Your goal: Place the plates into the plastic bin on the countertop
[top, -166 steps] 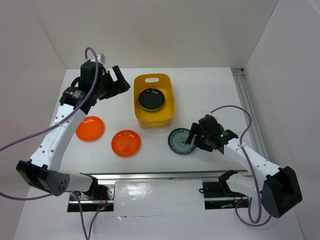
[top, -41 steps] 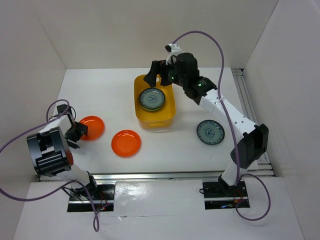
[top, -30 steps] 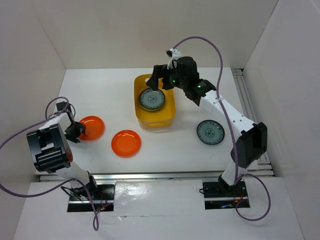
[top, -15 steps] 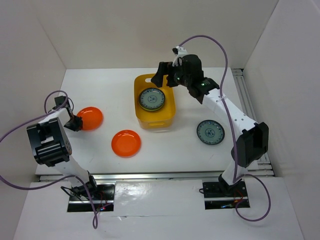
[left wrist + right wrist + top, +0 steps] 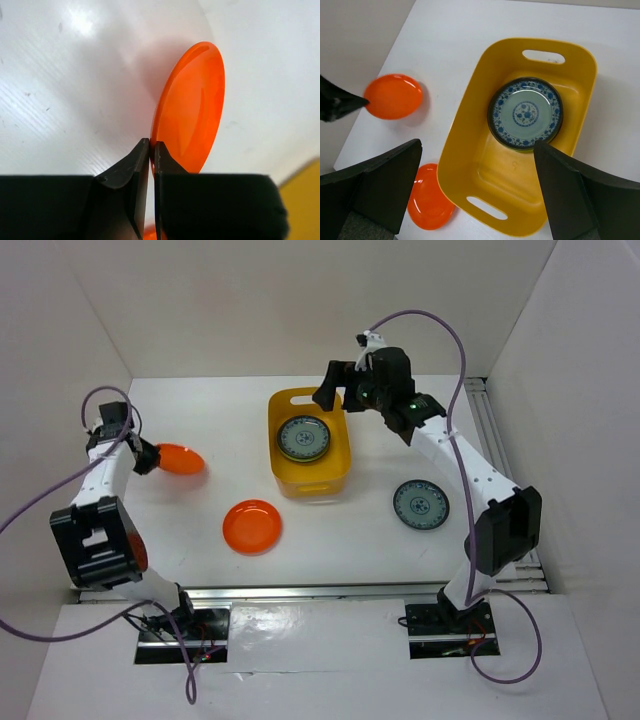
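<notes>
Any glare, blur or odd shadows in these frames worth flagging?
Top external: glare on the shiny strip by the arm bases. Left wrist: a bright hotspot on the countertop upper left; the gripped orange plate casts a reddish shadow. Right wrist: the right gripper has soft foreground fingers, while the patterned plate in the plastic bin is sharp.

The top camera is overlooking the whole worktop (image 5: 220, 420); the right wrist is sharing its bin (image 5: 310, 481); the left wrist is peering close.

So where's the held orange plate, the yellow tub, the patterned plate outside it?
Held orange plate (image 5: 192, 107): left wrist view, face.
Yellow tub (image 5: 492, 172): right wrist view, plate inside.
Patterned plate outside it (image 5: 420, 504): top view, right of centre.
</notes>
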Available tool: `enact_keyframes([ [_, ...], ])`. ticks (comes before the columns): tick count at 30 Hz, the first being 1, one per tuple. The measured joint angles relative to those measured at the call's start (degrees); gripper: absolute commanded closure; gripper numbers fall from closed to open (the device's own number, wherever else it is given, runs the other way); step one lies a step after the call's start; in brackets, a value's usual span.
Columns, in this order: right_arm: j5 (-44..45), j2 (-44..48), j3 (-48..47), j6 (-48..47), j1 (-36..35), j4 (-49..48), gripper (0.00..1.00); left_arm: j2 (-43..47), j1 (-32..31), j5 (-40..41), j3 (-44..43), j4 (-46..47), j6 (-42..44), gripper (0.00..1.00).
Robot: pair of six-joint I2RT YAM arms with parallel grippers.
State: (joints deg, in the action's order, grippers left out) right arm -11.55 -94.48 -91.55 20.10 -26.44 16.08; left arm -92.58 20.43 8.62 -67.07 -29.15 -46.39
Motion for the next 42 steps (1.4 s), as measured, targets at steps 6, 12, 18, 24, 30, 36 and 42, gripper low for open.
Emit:
enact_keyframes([
  [6,4.98,3.02,0.00,0.02,1.73,4.31,0.00,9.79,-6.10,-2.16,-8.35,1.07,2.75,1.00],
  [12,10.69,11.23,0.39,0.02,5.29,7.45,0.00,10.93,-20.87,-5.99,-13.86,5.95,6.19,1.00],
  [18,17.05,19.15,5.18,0.57,8.02,9.53,0.00,0.63,-29.86,-8.98,-19.65,9.42,8.61,1.00],
  [24,18.91,21.77,7.45,1.14,9.14,13.44,0.00,-15.17,-34.16,-10.69,-28.96,10.78,11.74,1.00],
  [30,19.34,23.80,8.70,1.29,9.51,16.76,0.00,-23.52,-35.56,-10.43,-32.72,10.56,13.27,1.00],
  [36,20.00,25.40,9.09,1.29,9.57,17.92,0.00,-25.14,-35.69,-9.81,-32.74,10.21,13.51,0.74],
  [42,21.03,25.70,12.26,1.51,10.05,18.47,0.00,-26.49,-36.41,-10.88,-33.68,10.36,13.84,0.00],
])
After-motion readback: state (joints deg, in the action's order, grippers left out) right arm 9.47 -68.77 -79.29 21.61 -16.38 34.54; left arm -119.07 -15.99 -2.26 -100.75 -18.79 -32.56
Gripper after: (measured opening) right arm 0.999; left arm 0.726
